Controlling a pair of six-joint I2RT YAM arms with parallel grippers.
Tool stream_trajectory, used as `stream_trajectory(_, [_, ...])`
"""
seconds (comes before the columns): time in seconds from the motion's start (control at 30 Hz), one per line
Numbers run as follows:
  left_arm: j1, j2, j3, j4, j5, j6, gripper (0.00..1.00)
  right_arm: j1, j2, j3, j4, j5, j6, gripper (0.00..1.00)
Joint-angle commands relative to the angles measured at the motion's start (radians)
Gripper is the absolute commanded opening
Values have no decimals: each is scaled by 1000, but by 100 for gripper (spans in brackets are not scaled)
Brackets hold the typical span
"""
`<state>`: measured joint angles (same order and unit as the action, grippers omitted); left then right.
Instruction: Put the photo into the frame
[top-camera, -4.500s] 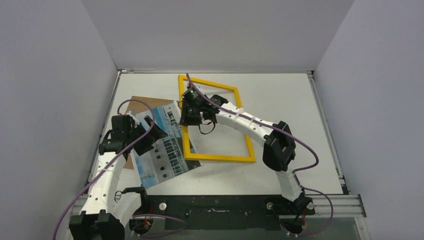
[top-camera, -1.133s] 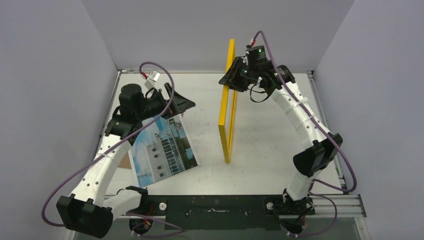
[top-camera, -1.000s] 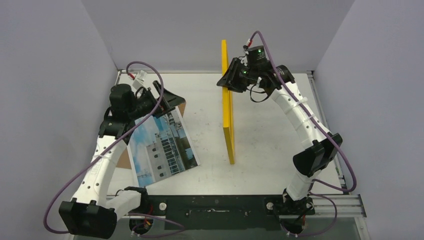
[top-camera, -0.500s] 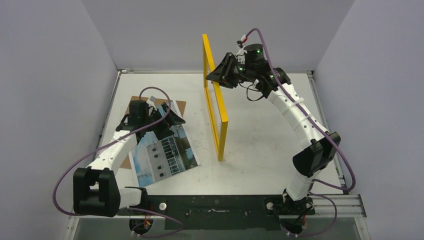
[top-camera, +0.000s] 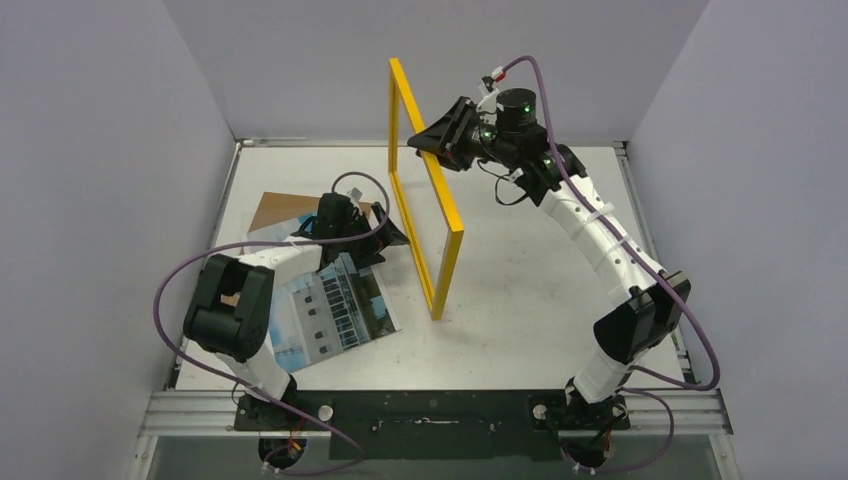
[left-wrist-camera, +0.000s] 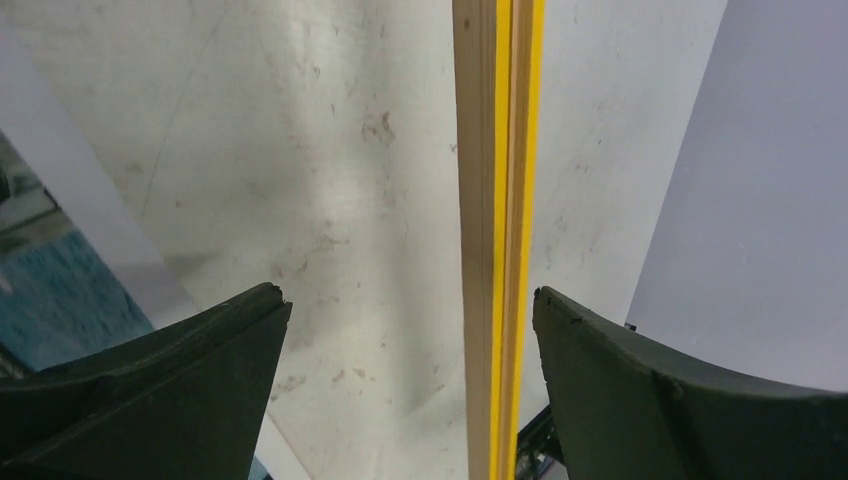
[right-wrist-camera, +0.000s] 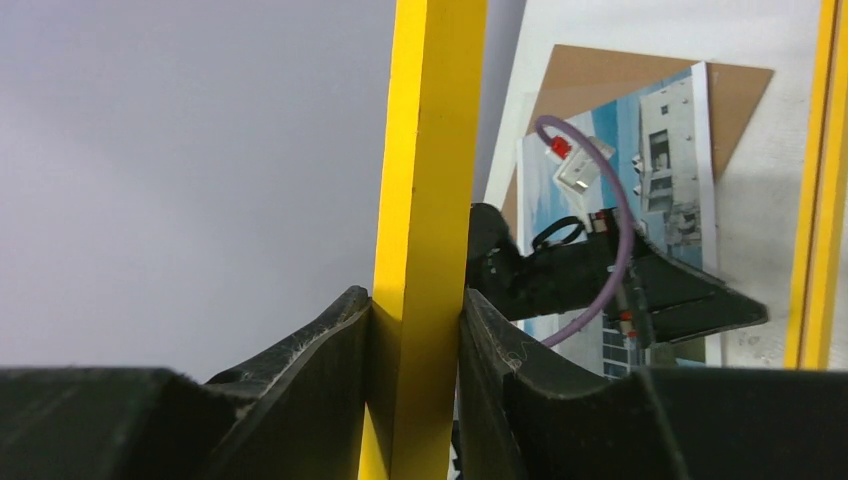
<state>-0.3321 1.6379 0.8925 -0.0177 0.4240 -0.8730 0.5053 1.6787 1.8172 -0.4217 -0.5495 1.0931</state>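
The yellow frame (top-camera: 451, 272) is held upright, a long bar at the bottom. My right gripper (top-camera: 425, 143) is shut on its top bar; the right wrist view shows the yellow bar (right-wrist-camera: 430, 180) pinched between the jaws (right-wrist-camera: 415, 310). The photo (top-camera: 330, 305) lies face up at the left, partly on a brown backing board (top-camera: 272, 208), and also shows in the right wrist view (right-wrist-camera: 670, 150). My left gripper (top-camera: 398, 238) is open and low beside the frame. In its wrist view, the frame's wood-and-yellow bar (left-wrist-camera: 495, 230) runs between the spread fingers (left-wrist-camera: 170, 390), untouched.
The white table (top-camera: 540, 280) is walled at the back and on both sides. The left arm reaches across the photo and board. The frame's far bar (right-wrist-camera: 820, 180) shows at the right edge of the right wrist view.
The right gripper has lifted the frame from flat to upright and turned it, its top swinging left. The left arm has dropped from above the photo and reached right to the frame's bar.
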Motion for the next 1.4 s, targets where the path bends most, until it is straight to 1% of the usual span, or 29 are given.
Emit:
stream_trajectory(0.0, [-7,84,74,212,-8,25,92,2,-92,-3,184,-35,69,13])
stream_trajectory(0.1, [-10,148,61,418,98,-44,92,3,-103,-24,199,-34,82,13])
stream_trajectory(0.17, [-16,171,52,512,125,-95,92,3,-111,-30,197,-31,86,13])
stream_trajectory(0.27, [-33,203,78,519,122,-118,92,3,-115,-35,196,-27,90,13])
stream_trajectory(0.33, [-50,222,102,500,95,-132,92,4,-121,-41,200,-22,94,13])
stream_trajectory(0.43, [-82,255,144,473,53,-178,88,4,-128,-47,209,-11,105,13])
stream_trajectory(0.6, [-144,310,169,546,-36,-299,78,4,-139,-67,227,15,131,13])
stream_trajectory(0.8, [-193,342,207,487,-168,-336,75,4,-160,-113,243,48,157,11])
stream_trajectory(0.9, [-200,362,212,514,-213,-356,74,4,-173,-143,264,61,181,11])
stream_trajectory(0.97, [-200,384,223,540,-218,-375,73,4,-179,-162,277,66,195,11])
stream_trajectory(1.0, [-200,396,232,545,-221,-391,66,3,-181,-171,283,70,200,10])
stream_trajectory(1.07, [-200,409,239,558,-220,-412,56,3,-188,-184,293,70,210,10])
stream_trajectory(1.23, [-200,401,218,550,-223,-404,22,-6,-209,-210,291,80,203,11])
stream_trajectory(1.3, [-199,394,209,559,-221,-402,10,-11,-215,-223,291,80,202,11])
stream_trajectory(1.37, [-196,379,201,544,-223,-382,2,-19,-224,-235,282,81,190,11])
